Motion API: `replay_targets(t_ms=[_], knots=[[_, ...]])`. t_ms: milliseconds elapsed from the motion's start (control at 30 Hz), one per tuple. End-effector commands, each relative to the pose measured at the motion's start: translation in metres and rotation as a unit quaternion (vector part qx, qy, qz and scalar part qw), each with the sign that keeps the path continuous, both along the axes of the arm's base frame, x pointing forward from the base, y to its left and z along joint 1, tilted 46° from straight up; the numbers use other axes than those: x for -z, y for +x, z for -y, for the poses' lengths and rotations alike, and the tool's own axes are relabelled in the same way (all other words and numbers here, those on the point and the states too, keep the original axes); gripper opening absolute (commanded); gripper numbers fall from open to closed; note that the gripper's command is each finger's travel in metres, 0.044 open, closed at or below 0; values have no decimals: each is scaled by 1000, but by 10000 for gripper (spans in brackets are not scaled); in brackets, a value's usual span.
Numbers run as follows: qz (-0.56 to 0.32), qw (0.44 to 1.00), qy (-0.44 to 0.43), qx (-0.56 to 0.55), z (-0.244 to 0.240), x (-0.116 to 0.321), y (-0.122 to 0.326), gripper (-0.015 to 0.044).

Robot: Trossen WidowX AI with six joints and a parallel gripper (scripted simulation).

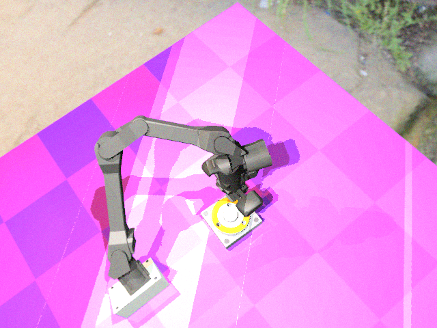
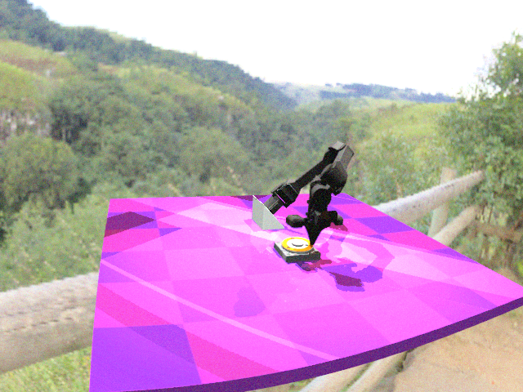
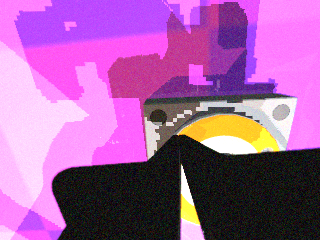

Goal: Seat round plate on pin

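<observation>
The round yellow plate sits around the white post on the square grey-white base. Several small holes show in its ring. A bit of the orange tab shows beside the fingers in the top view; the rest is hidden. The pin cannot be made out, nor whether the plate lies fully flat. My gripper is shut and empty, pointing down, with its tips at the plate's rim near the tab. Whether they touch it cannot be told.
The arm's white mounting block stands to the lower left of the base in the top view. The arm arches over the magenta and purple checkered table. Its shadows fall around the base.
</observation>
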State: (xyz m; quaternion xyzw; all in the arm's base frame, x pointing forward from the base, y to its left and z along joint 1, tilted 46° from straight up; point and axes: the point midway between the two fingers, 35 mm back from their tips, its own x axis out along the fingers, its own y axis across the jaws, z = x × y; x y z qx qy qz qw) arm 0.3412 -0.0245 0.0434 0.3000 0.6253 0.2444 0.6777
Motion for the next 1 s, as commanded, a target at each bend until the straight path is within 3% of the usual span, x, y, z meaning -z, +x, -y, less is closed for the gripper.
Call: replay_targets(t_ms=[0, 967], knots=[[-6, 1000, 5, 0, -6, -2, -6, 0], [-7, 1000, 4, 0, -10, -13, -23, 0]])
